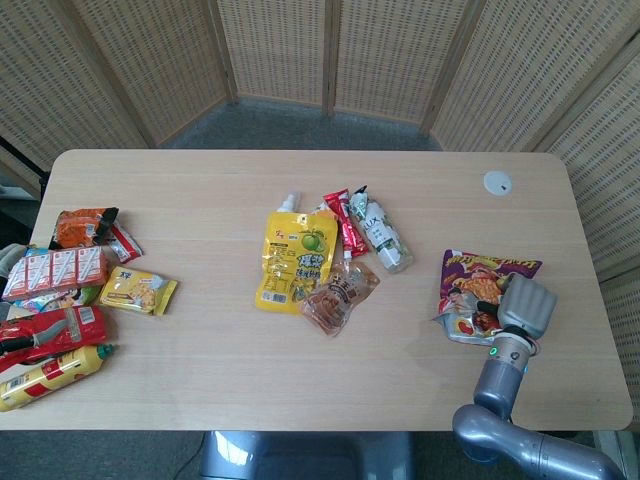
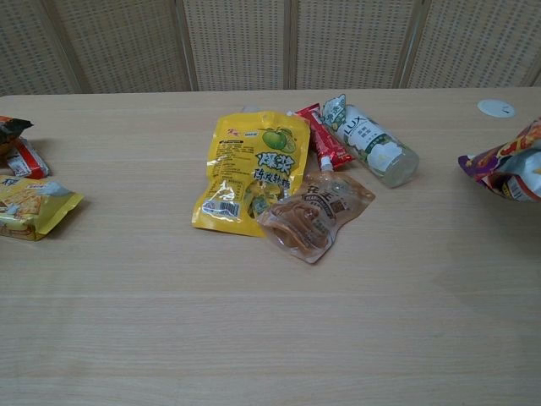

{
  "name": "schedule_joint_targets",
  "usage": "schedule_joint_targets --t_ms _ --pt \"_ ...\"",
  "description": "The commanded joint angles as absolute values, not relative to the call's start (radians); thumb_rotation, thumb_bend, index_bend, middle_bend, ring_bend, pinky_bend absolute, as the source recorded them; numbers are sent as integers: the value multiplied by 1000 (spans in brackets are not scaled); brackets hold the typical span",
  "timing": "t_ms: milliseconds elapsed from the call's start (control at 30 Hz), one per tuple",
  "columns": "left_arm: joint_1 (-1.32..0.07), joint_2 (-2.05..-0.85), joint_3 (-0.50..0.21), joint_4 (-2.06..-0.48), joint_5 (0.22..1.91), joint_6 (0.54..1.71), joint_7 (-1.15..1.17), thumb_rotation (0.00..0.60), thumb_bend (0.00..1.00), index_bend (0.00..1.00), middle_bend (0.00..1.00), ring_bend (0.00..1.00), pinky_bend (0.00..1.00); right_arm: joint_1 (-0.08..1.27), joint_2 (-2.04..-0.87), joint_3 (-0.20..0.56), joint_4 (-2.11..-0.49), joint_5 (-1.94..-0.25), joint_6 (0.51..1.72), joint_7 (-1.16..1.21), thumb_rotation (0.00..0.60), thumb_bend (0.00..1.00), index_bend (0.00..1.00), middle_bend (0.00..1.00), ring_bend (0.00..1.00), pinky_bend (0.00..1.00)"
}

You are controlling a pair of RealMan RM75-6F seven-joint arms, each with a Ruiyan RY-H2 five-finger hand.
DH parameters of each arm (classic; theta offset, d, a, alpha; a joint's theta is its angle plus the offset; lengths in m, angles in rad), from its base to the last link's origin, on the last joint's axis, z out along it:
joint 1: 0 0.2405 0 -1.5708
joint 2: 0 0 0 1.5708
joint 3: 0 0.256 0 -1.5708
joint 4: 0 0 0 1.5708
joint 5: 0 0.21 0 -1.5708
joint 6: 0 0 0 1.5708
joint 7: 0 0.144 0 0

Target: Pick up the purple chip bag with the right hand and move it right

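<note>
Right hand [image 1: 524, 308] (fingers curled), gripping.

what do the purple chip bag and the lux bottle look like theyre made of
Purple chip bag: probably thin printed plastic film with a foil lining, since it crumples in the right hand and shows a silvery inner face. Lux bottle: likely clear, glossy hard plastic with a printed label; whether it might be glass is unclear.

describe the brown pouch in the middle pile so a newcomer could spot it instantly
Start at the cluster of packets in the middle of the table. The brown pouch lies at its near edge, overlapping the lower right corner of the big yellow pouch. It is the only translucent brown packet there, smaller than the yellow one, with a white cap pointing toward the LUX bottle.
</note>
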State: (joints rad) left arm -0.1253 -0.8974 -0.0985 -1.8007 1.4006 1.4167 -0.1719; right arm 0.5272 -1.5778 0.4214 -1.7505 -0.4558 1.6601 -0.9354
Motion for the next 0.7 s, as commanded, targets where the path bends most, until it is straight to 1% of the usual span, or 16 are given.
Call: schedule_joint_targets --t_ms 33,367,700 --pt "-125 -897 -99 -1802 1402 1418 -172 339 0 0 0 0 0 523 -1536 419 -1836 -496 1701 -945 600 578 800 844 994 1000" --pt "-124 -895 -98 -1806 1406 1421 -172 340 0 0 0 0 0 563 -1472 458 -2022 -569 1786 -1003 600 579 802 846 998 1000" --pt "-121 -892 -97 -1809 1413 1428 -174 339 0 0 0 0 0 629 -1424 538 -2099 -545 1819 -1066 600 579 802 845 998 1000"
